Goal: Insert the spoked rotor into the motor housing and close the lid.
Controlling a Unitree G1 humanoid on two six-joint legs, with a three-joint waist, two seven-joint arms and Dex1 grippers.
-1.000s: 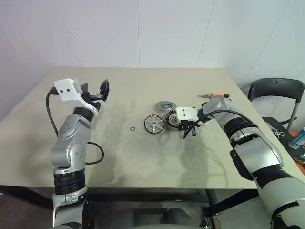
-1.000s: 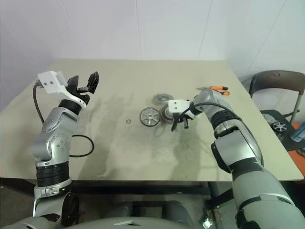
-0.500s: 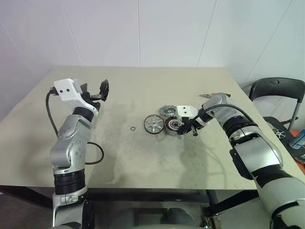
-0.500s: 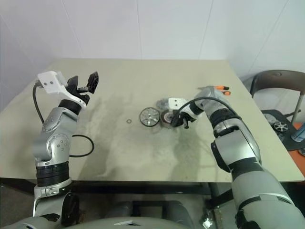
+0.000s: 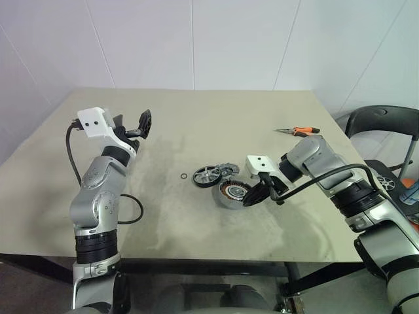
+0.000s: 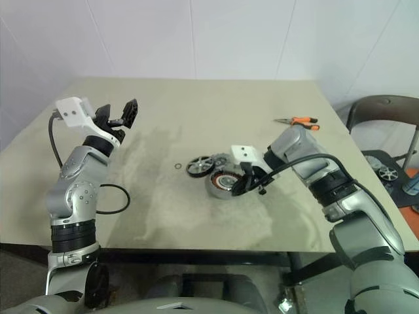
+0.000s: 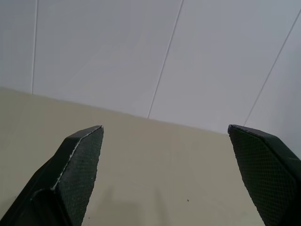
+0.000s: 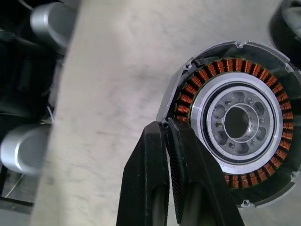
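The motor housing [image 5: 232, 193], a dark cup with copper coils around a metal centre [image 8: 237, 123], sits right of the table's middle. My right gripper [image 5: 252, 196] is shut with its tips pinching the housing's rim [image 8: 165, 123] on its right side. The spoked rotor [image 5: 206, 175] stands tilted just left of and behind the housing. The grey notched lid [image 5: 227, 169] lies behind the housing, just right of the rotor, partly hidden. My left gripper [image 5: 141, 123] hangs open and empty above the table's left part, far from the parts, its fingers [image 7: 84, 150] spread wide.
A tiny thin ring [image 5: 184, 176] lies left of the rotor. Orange-handled pliers [image 5: 298, 131] rest at the far right of the table [image 5: 196, 235]. A black cable [image 5: 131, 210] loops by the left arm. A black chair [image 5: 383, 121] stands past the right edge.
My right gripper pulled back toward the table's front edge, and the housing came with it. The rotor and lid also shifted nearer, the rotor now tilted. The left arm stayed still.
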